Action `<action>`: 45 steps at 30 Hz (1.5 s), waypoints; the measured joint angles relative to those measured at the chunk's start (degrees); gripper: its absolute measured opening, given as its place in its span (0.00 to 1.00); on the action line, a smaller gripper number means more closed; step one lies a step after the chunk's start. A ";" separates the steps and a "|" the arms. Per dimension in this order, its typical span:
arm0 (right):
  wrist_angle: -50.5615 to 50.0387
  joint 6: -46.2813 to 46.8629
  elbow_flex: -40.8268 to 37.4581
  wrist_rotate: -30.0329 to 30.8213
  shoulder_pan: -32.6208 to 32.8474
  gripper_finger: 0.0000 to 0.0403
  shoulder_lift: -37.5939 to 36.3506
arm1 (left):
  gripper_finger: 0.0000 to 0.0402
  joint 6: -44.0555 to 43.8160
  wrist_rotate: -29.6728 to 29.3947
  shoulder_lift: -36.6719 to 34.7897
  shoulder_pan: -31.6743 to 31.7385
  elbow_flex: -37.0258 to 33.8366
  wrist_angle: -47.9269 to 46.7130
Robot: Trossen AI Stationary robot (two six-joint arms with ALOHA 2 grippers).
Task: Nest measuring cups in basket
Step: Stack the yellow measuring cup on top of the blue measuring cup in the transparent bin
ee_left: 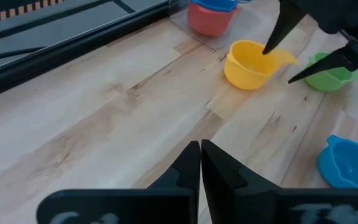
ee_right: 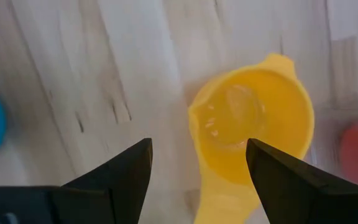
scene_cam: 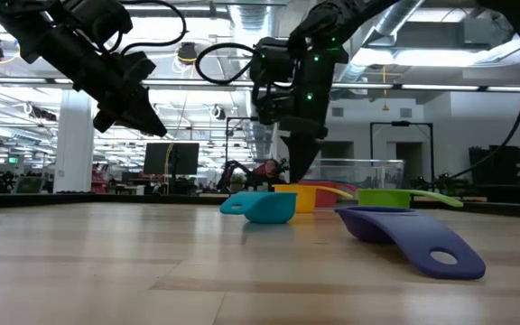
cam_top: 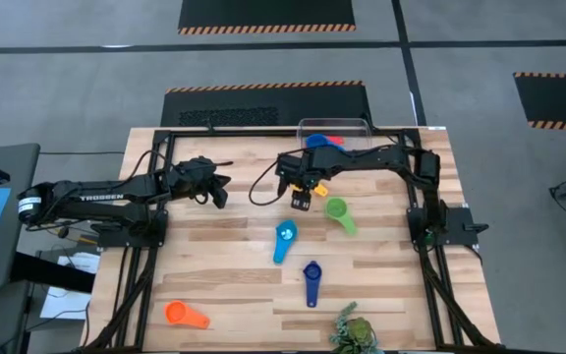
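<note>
A yellow measuring cup (ee_right: pixel 253 127) stands upright on the table, in front of the clear basket (cam_top: pixel 362 125). The basket holds a red cup (ee_left: pixel 209 20) with a blue one (ee_left: pixel 213 4) in it. My right gripper (ee_right: pixel 197 165) hangs open, pointing down right over the yellow cup. One finger is above the bowl near the handle and the other is outside the wall. Green (cam_top: pixel 339 212), light blue (cam_top: pixel 285 239), dark blue (cam_top: pixel 311 280) and orange (cam_top: pixel 185 315) cups lie loose on the table. My left gripper (ee_left: pixel 201 155) waits shut at the left. My right gripper comes from above, pointing down. One fingertip (ee_left: pixel 270 48) stands at the yellow cup's rim (ee_left: pixel 261 57) beside its handle. I cannot tell whether it touches the cup. The cup rests on its base on the table.
A green leafy plant (cam_top: pixel 352 329) sits at the near edge. The dark arm frame (cam_top: pixel 165 187) borders the work area on both sides. Bare wood lies between the left gripper and the cups.
</note>
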 joint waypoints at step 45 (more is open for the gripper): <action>10.45 -2.03 -8.59 -3.50 -2.21 0.70 0.44 | 0.00 0.54 -1.68 -0.01 0.02 0.00 -0.05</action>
